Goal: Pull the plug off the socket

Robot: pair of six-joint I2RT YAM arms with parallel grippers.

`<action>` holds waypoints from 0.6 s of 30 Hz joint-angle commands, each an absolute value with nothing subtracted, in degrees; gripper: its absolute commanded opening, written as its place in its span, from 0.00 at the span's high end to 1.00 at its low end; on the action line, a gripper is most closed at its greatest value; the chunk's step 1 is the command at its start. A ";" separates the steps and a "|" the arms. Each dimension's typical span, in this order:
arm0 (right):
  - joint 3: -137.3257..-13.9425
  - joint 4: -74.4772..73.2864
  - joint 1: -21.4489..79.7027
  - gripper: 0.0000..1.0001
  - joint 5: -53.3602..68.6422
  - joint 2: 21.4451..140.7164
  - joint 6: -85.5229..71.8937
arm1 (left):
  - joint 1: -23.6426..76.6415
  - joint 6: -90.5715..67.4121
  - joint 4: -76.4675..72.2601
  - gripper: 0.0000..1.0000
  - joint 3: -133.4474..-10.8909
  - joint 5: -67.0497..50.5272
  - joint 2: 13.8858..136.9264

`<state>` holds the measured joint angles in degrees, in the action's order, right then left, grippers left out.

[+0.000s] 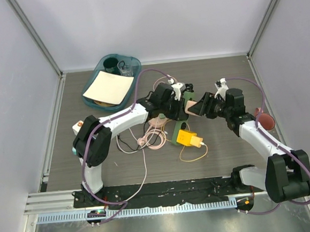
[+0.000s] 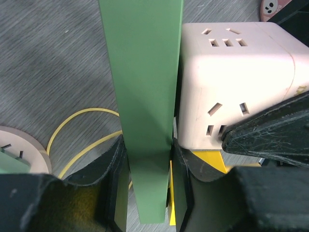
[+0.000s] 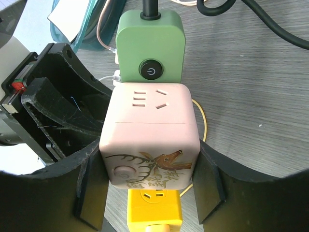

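One green power strip sits clamped in the left tool (image 2: 147, 164), one pink socket (image 3: 149, 125) clamped in the right tool (image 3: 150, 186).

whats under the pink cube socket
A yellow socket block sits below the pink cube socket, on the green power strip. The cube covers its far end, so that part can't be seen.
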<state>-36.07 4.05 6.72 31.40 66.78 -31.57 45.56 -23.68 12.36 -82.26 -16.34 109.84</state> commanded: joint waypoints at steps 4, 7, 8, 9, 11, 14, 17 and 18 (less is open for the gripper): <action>-37.88 5.36 2.91 0.89 34.89 63.37 -32.61 | 44.12 -24.79 14.59 1.00 -84.46 -11.60 111.00; -38.23 3.79 -1.12 0.90 36.55 62.84 -33.40 | 43.94 -25.05 16.60 1.00 -86.04 -11.95 112.14; -38.75 3.34 -1.84 0.90 37.43 62.58 -33.31 | 43.77 -25.22 17.05 1.00 -86.74 -12.04 112.41; -39.02 2.99 -3.06 0.90 38.05 62.40 -33.40 | 43.77 -25.40 17.40 1.00 -87.01 -12.13 112.93; -39.46 2.55 -4.13 0.90 39.90 61.53 -33.40 | 43.77 -25.49 17.58 1.00 -87.10 -12.22 113.03; -40.07 2.03 -5.36 0.91 40.00 60.30 -32.79 | 43.68 -25.75 17.75 1.00 -87.36 -12.22 113.38; -40.00 -0.44 -5.01 0.92 38.41 59.16 -30.94 | 43.77 -25.84 17.84 1.00 -87.36 -12.30 113.55; -39.21 -0.27 -4.84 0.93 37.80 58.19 -30.85 | 43.68 -25.84 17.75 1.00 -87.36 -12.22 113.64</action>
